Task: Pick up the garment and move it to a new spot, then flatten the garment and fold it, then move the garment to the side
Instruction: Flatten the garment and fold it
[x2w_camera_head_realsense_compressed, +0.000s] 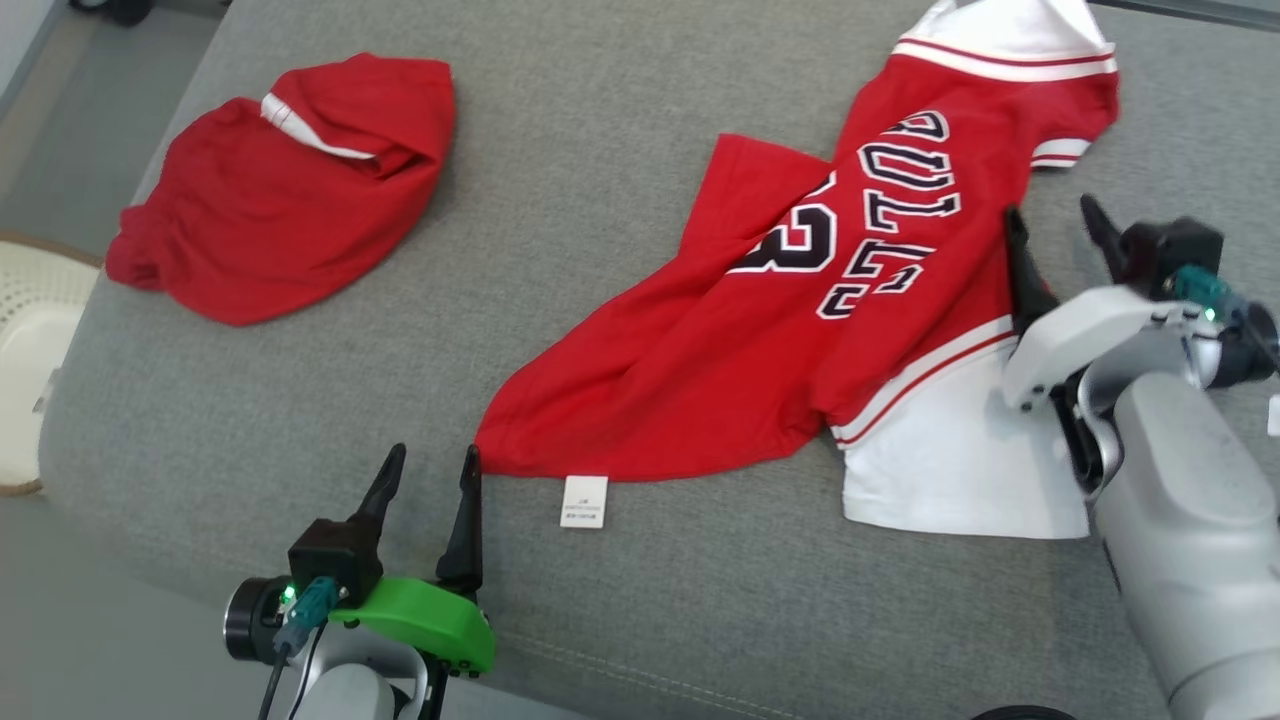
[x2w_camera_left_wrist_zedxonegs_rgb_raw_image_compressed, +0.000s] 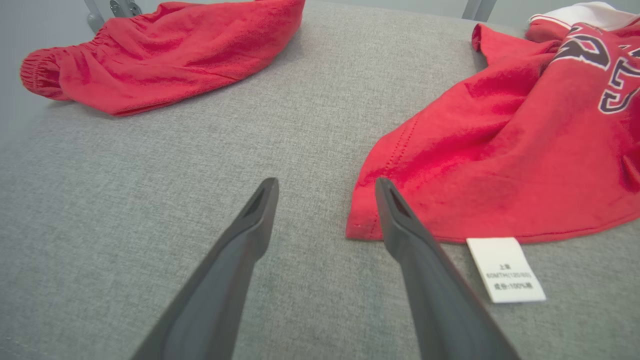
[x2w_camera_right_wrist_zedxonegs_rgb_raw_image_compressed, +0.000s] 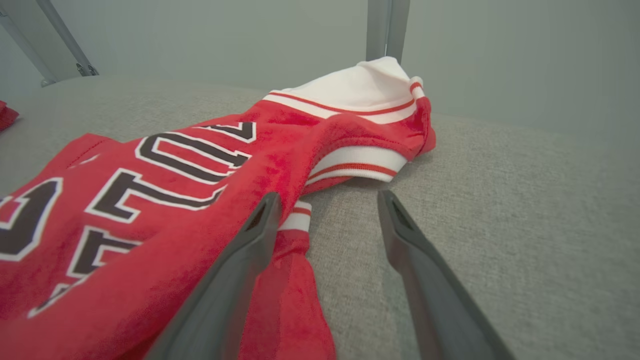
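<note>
The garment, a red jersey (x2w_camera_head_realsense_compressed: 720, 370) with white trim and dark lettering, lies spread and wrinkled on the grey cushion (x2w_camera_head_realsense_compressed: 600, 150). My right gripper (x2w_camera_head_realsense_compressed: 1050, 212) stands open at the jersey's right edge. In the right wrist view the right gripper (x2w_camera_right_wrist_zedxonegs_rgb_raw_image_compressed: 328, 197) has one finger over the red cloth (x2w_camera_right_wrist_zedxonegs_rgb_raw_image_compressed: 150, 200) and the other over bare grey fabric, with nothing clamped. My left gripper (x2w_camera_head_realsense_compressed: 434, 455) is open at the jersey's near left corner. In the left wrist view the left gripper (x2w_camera_left_wrist_zedxonegs_rgb_raw_image_compressed: 326, 182) has one finger beside that corner (x2w_camera_left_wrist_zedxonegs_rgb_raw_image_compressed: 500, 160), close to a white label (x2w_camera_left_wrist_zedxonegs_rgb_raw_image_compressed: 505, 270).
A second red garment (x2w_camera_head_realsense_compressed: 280, 200) lies bunched at the far left of the cushion, also seen from the left wrist (x2w_camera_left_wrist_zedxonegs_rgb_raw_image_compressed: 165, 55). A pale woven basket (x2w_camera_head_realsense_compressed: 30, 320) sits on the floor off the cushion's left edge. Bare grey surface separates the two garments.
</note>
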